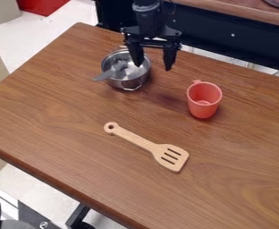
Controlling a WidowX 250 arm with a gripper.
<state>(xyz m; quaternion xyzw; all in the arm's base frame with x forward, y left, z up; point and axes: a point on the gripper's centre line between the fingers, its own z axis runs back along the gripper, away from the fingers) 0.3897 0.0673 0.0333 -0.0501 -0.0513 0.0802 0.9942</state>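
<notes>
The gripper [154,67] holds nothing, its jaws wide apart, one over the pot [128,82]'s rim. Coming down there, that jaw could catch the rim and tip the pot on the table [64,103], spilling the grey utensil [107,73] leaning inside. Right of the pot stands the cup [203,106]; nearer the camera lies the spatula [145,143].

Pot [119,83]: obstacle, grey utensil [106,74] jutting past rim
Red cup [203,108]: upright obstacle
Pot-cup gap: passable
Wooden spatula [142,142]: low obstacle
Surface [243,161] right of spatula: free
</notes>
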